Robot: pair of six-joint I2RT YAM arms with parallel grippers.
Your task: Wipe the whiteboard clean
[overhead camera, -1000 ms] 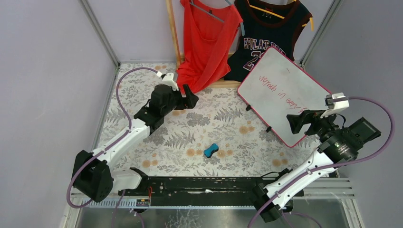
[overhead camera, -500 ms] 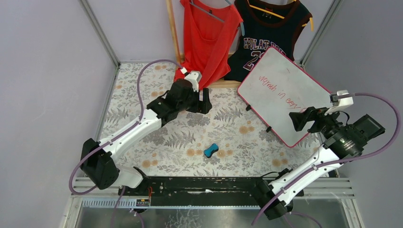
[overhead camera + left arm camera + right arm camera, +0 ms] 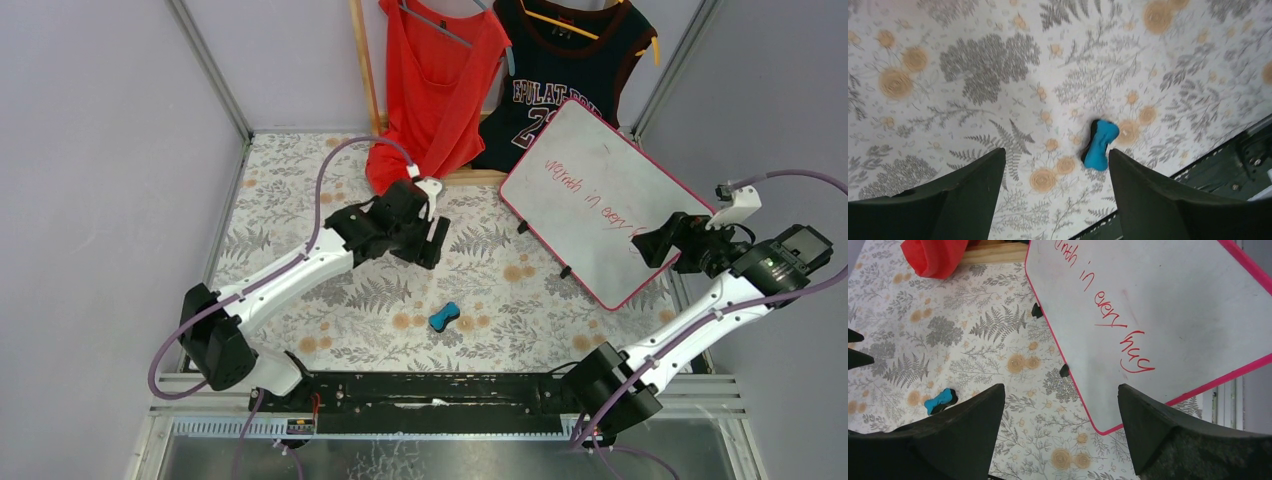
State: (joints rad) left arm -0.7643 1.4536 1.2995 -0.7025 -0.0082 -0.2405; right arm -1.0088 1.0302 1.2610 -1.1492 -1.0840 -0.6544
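Top view, whiteboard: the whiteboard (image 3: 595, 200) is sitting in the upper right of the frame, with red handwriting running across its middle.
Top view, left pincer: my left pincer (image 3: 435, 240) is hanging over the flowered table (image 3: 300, 200) at frame centre, its jaws apart, gripping nothing and well apart from the board.
Top view, right pincer: my right pincer (image 3: 650, 243) is hovering at the board's lower right edge with its jaws wide and nothing between them; I cannot tell whether it is touching the frame.
Left wrist view, pincer: my left pincer (image 3: 1055, 160) is standing open and empty, and the blue eraser (image 3: 1100, 144) is lying on the cloth just above the gap.
Right wrist view, whiteboard: the whiteboard (image 3: 1168, 315) is filling the upper right, with two black feet showing on its left edge.
Right wrist view, pincer: my right pincer (image 3: 1060, 390) is standing wide and empty.
Handling: I am judging the board stiff, light and slick, so likely to slide or tip under wiping.
Hold: I am favouring the pink frame near a corner, clear of the writing.
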